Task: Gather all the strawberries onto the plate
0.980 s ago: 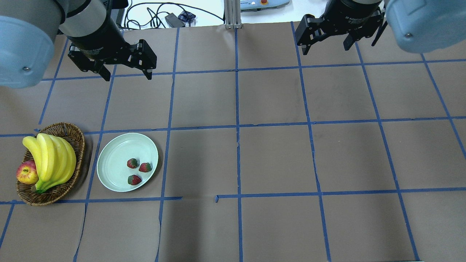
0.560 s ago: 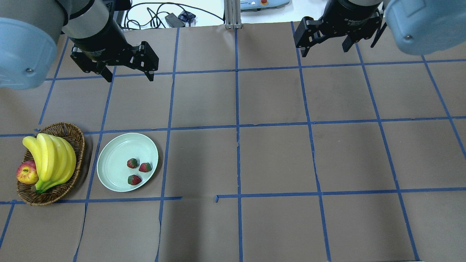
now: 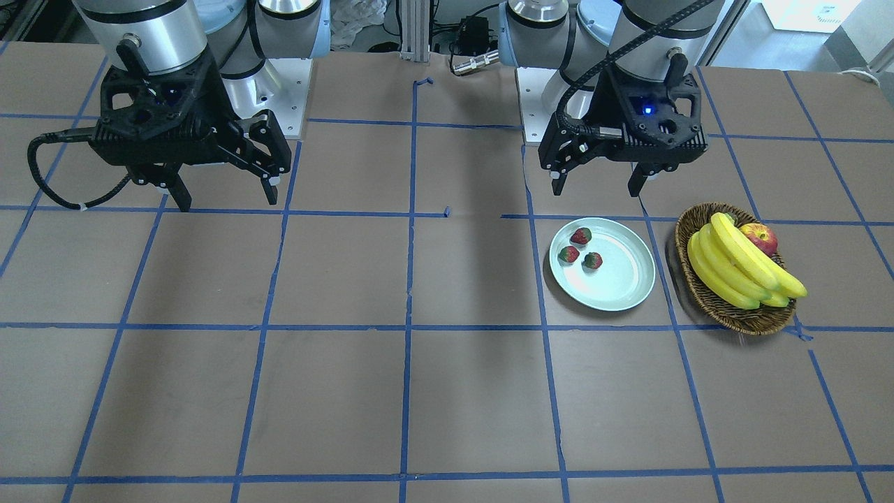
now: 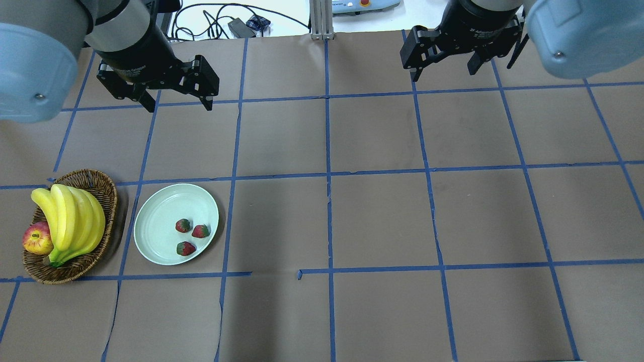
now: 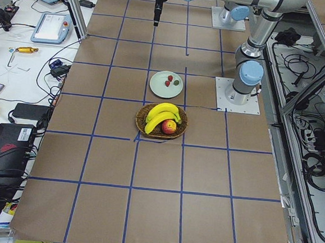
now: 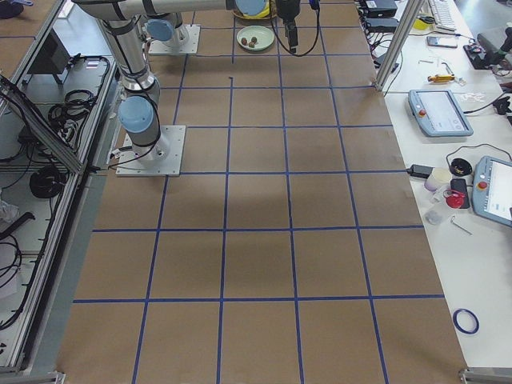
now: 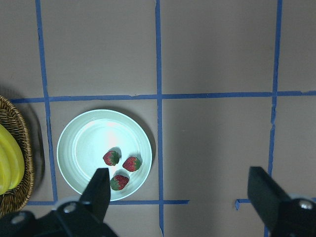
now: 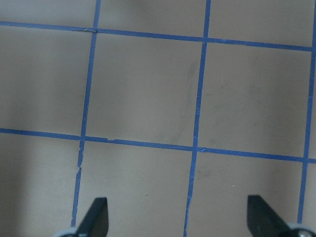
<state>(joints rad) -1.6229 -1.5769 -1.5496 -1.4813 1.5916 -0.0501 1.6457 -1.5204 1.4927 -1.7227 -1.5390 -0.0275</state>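
Observation:
Three small red strawberries (image 4: 183, 225) (image 4: 200, 231) (image 4: 185, 248) lie inside the pale mint-green plate (image 4: 161, 216) at the table's left side. They also show in the front view (image 3: 580, 236) on the plate (image 3: 621, 279), and in the left wrist view (image 7: 132, 163) on the plate (image 7: 89, 140). My left gripper (image 4: 178, 107) is open and empty, held high beyond the plate; it also shows in the front view (image 3: 595, 189). My right gripper (image 4: 443, 74) is open and empty, over bare table at the far right (image 3: 227, 202).
A brown wicker basket (image 4: 98, 177) with bananas (image 4: 70, 221) and a red-yellow apple (image 4: 36, 239) stands just left of the plate. Brown paper with blue tape lines covers the table. Cables and devices lie beyond the far edge.
My right gripper has drifted slightly to the left in the overhead view. My left gripper has hardly moved. Plate and strawberries are unchanged.

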